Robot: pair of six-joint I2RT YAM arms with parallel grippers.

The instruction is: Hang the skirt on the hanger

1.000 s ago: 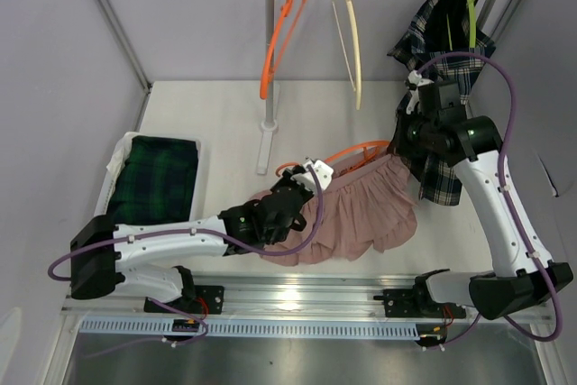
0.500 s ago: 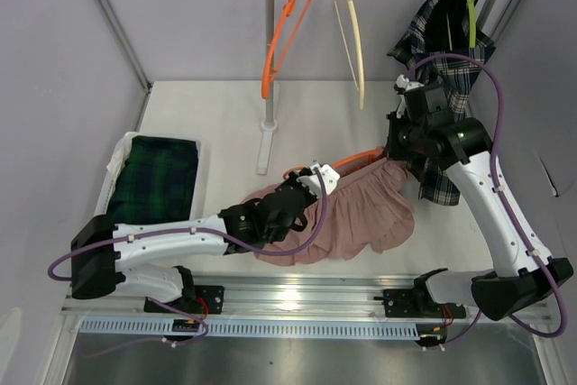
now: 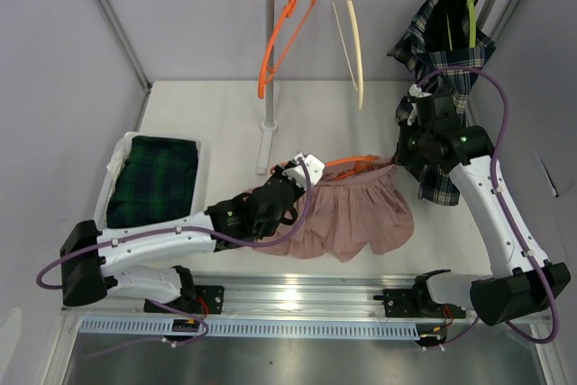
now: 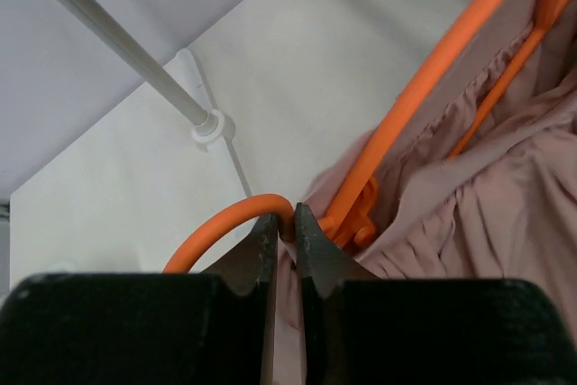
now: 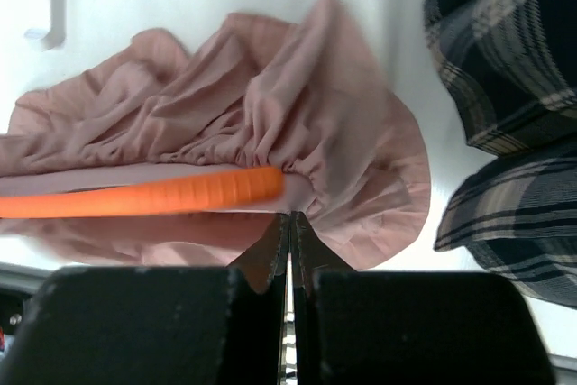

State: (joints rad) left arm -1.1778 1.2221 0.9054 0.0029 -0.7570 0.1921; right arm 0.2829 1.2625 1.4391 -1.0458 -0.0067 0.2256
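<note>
The pink skirt [image 3: 347,214] hangs between my grippers over the table's middle. An orange hanger [image 3: 353,162] runs along its waistband, partly inside the waist. My left gripper [image 3: 300,169] is shut on the hanger's hook [image 4: 225,223] at the skirt's left end. My right gripper [image 3: 403,152] is shut on the waistband at the skirt's right end. In the right wrist view the shut gripper [image 5: 290,219] meets the gathered waistband [image 5: 297,132] just below the hanger's arm [image 5: 135,194].
A clothes rail at the back holds a spare orange hanger [image 3: 287,33], a cream hanger [image 3: 350,33] and a plaid garment [image 3: 446,33] beside my right arm. The rail's post [image 3: 268,123] stands just behind the skirt. A white bin with a dark green plaid skirt [image 3: 155,178] sits left.
My left gripper has held the hanger hook nearly in place. The right gripper has shifted slightly, and the waistband now lies stretched straighter along the hanger.
</note>
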